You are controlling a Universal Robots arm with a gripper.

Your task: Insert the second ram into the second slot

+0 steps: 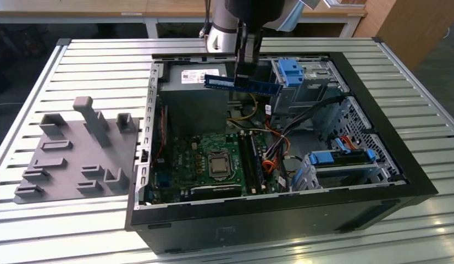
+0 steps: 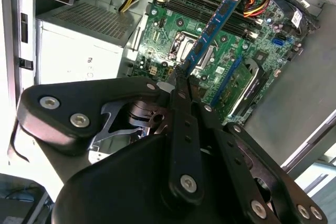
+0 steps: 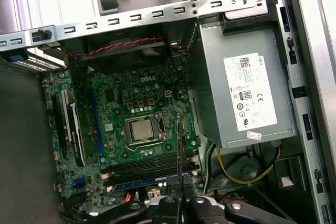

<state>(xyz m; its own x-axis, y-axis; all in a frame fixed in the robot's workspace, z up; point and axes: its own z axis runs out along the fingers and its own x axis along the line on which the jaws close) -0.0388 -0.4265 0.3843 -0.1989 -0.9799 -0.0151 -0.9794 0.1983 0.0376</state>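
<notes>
As the end effector (image 1: pixel 245 77) hangs over the open black computer case (image 1: pixel 249 231), its dark fingers are clamped tight on the second ram (image 1: pixel 242 84), a long, thin, flat blue board with a row of dark chips. The stick is held level above the case's opening, well clear of the green motherboard (image 1: pixel 205 159) on the case floor. In the second wrist view the end effector (image 2: pixel 181 74) pinches the second ram (image 2: pixel 215 24) by one edge. In the first wrist view the stick (image 3: pixel 180 145) shows edge-on above the long dark memory slots (image 3: pixel 147 169). Inside the case, a grey metal power supply (image 3: pixel 210 77) carries a white printed label (image 3: pixel 249 98). Beside the case, a grey moulded fixture block (image 1: pixel 73 154) sits on the ribbed metal surface (image 1: pixel 102 60).
</notes>
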